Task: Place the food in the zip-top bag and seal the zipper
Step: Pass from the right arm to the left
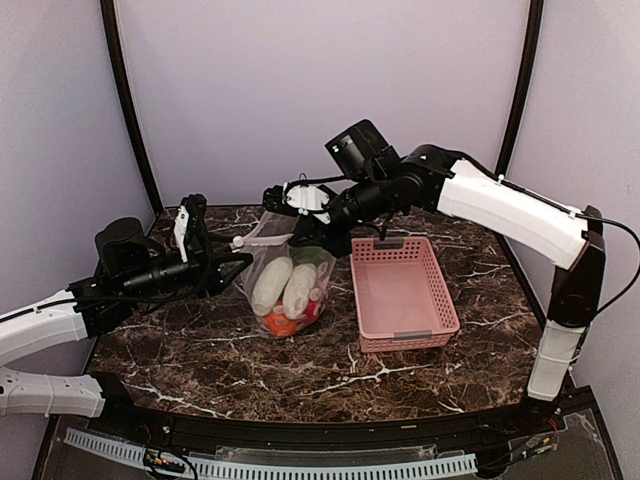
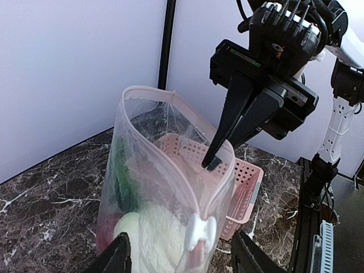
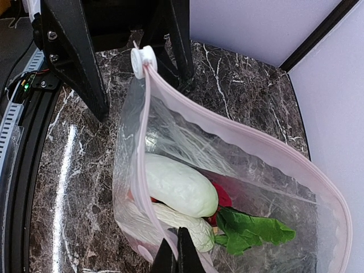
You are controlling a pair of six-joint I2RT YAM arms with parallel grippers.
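The zip-top bag [image 1: 285,262], radishes [image 3: 176,185] inside, stands open just beside the pink basket [image 1: 403,342]. The right gripper [image 2: 213,161], fingers together, seems to pinch the bag's rim. The left gripper [image 2: 185,259] holds its jaws apart around the slider [image 2: 199,230]: clamp it squarely, then draw it toward the pinched end.

Glossy clear plastic zip-top bag [image 1: 288,280], polished marble table [image 1: 200,360].
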